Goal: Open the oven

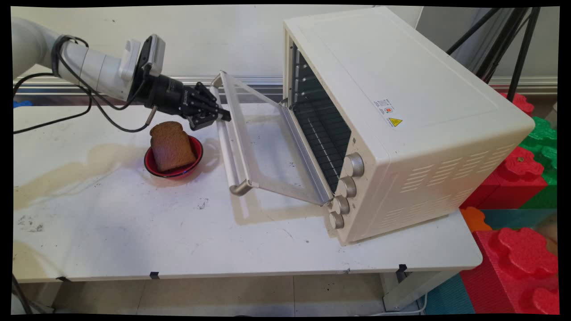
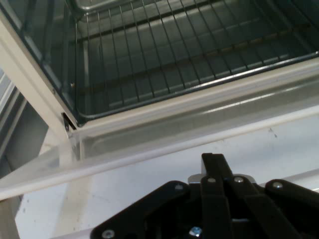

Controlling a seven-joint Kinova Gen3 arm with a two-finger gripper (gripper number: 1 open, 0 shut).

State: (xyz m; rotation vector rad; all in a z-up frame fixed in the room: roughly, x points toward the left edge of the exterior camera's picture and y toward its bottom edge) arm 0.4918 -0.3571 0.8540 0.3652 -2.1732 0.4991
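The black two-finger gripper (image 1: 221,114) is reaching in from the left with its fingers pressed together, their tips meeting the bar handle (image 1: 225,141) of the cream-white toaster oven's (image 1: 401,120) glass door (image 1: 263,142) — nothing is held between them. The door is hanging open, tilted down toward the left, and the hand view is looking past it at the wire rack (image 2: 189,55) inside. Just left of the handle, below the gripper, a slice of brown bread (image 1: 171,146) is leaning in a small red bowl (image 1: 195,157) on the stained white table (image 1: 134,223).
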